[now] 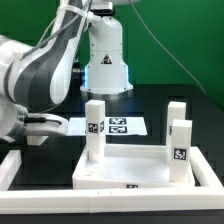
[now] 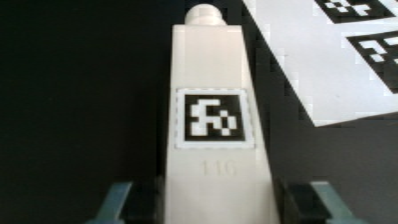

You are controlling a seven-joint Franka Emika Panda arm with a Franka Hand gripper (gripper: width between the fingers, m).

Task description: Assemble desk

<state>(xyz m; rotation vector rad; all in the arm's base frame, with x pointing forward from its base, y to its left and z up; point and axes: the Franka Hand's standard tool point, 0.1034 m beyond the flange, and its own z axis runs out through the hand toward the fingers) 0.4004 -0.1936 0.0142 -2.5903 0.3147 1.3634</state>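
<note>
The gripper (image 2: 214, 203) straddles a white desk leg (image 2: 214, 110); its fingers (image 2: 118, 203) are clamped on both sides of the leg's base. The leg carries a square tag (image 2: 214, 118). The marker board (image 2: 338, 55) lies beside it. In the exterior view, the desk top (image 1: 135, 170) rests on the black table (image 1: 190, 100) with three legs (image 1: 94, 128) standing upright in corner sockets.

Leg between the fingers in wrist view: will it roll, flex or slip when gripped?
Leg looks like stiff moulded plastic with square flat sides: likely no flex, no roll. Its smooth faces may slip slightly if the fingers close off-centre. Probably light, being a short plastic part.
</note>
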